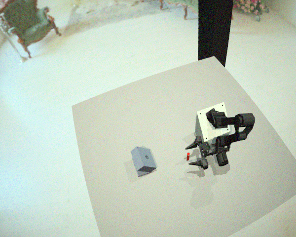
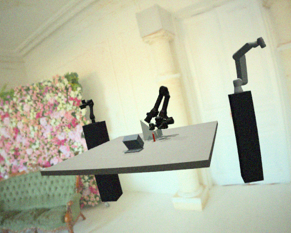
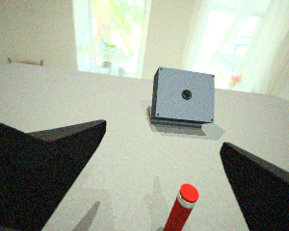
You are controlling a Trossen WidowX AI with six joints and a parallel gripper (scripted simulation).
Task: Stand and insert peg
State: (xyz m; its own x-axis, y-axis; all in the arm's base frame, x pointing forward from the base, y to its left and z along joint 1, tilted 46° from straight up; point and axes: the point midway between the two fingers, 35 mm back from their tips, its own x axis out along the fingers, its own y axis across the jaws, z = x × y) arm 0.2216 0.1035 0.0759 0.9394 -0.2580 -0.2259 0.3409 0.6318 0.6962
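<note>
The red peg [image 1: 188, 156] [image 2: 153, 137] [image 3: 179, 214] stands upright on the table [image 1: 117, 122] [image 2: 178, 153]. Its white-banded end is up, and its lower end is cut off in the wrist view. My gripper [image 1: 187, 156] [image 3: 162, 136] is wide open and empty. Its fingers are spread above the peg's top, one to each side in the wrist view, and do not touch it. The blue-grey sloped panel [image 1: 144, 164] [image 2: 133, 141] [image 3: 170, 107] stands beyond the peg. The single round hole [image 1: 146, 157] [image 3: 186, 94] in its face shows dark and empty.
The arm's pale base plate [image 1: 203, 127] [image 2: 146, 131] stands behind the peg, on the side away from the panel. Black pedestals [image 2: 247, 138] [image 2: 95, 134] with other arms stand beyond the table.
</note>
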